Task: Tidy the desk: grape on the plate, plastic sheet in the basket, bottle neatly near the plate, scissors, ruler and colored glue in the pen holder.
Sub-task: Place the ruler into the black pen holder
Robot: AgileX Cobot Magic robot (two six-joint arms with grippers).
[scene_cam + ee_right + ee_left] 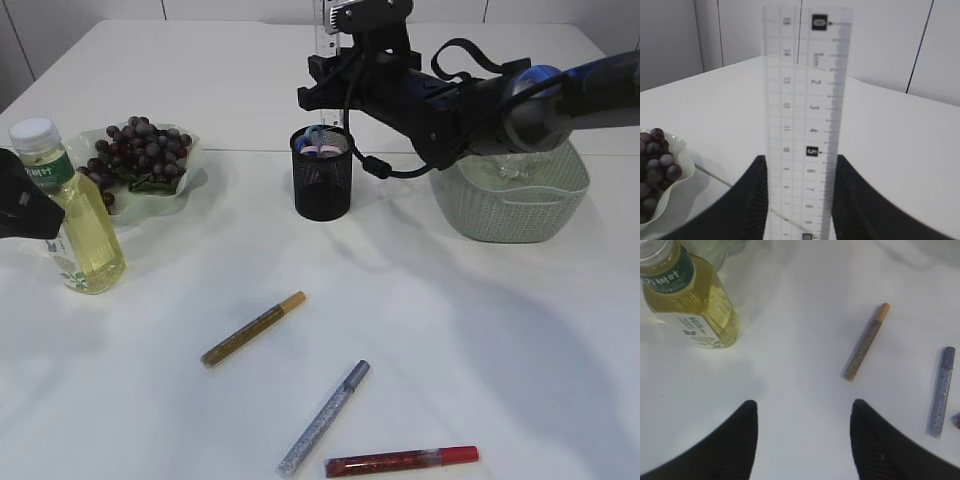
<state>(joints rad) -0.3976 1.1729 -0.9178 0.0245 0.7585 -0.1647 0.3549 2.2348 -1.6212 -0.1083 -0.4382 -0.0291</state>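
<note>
Ruler (805, 120): clear plastic, upright, black nos.
R gripper (800, 200): clamped on ruler.
L gripper (802, 435): jaws apart, empty.

Black ribbed fingers (740, 440), black cables (400, 172).

Clear ruler (807, 120) upright above the pen holder (322, 175); three glue pens (252, 329) lie flat.
</note>
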